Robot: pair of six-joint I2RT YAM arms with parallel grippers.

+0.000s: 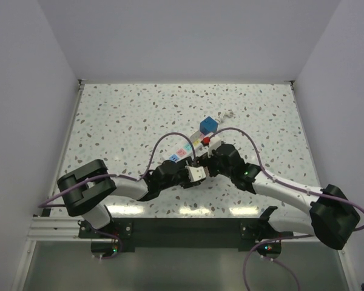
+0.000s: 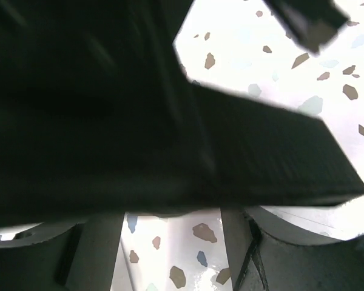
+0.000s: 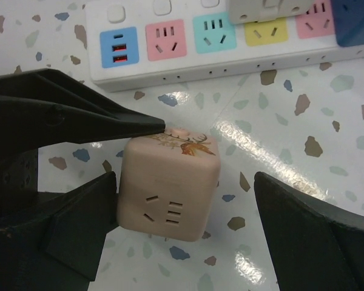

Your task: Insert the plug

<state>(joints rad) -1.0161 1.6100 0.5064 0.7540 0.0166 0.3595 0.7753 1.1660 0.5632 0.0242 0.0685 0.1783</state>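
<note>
The plug is a pale pink cube (image 3: 168, 182) with a deer picture on top and socket slots on its near face. It hangs tilted just above the table, in front of the white power strip (image 3: 218, 54) with its coloured sockets. A black finger (image 3: 79, 115) of my left gripper (image 1: 187, 173) presses on the cube's top far edge; its other finger is hidden. My right gripper (image 3: 185, 182) is open around the cube, with the left finger at the cube's side and the right finger well apart. In the top view the cube (image 1: 198, 173) sits between both grippers.
A blue cube (image 1: 208, 125) and a white plug (image 3: 267, 9) occupy the strip's far end. A dark mass fills most of the left wrist view, with terrazzo table (image 2: 170, 242) between the fingers. Purple cables arc over both arms.
</note>
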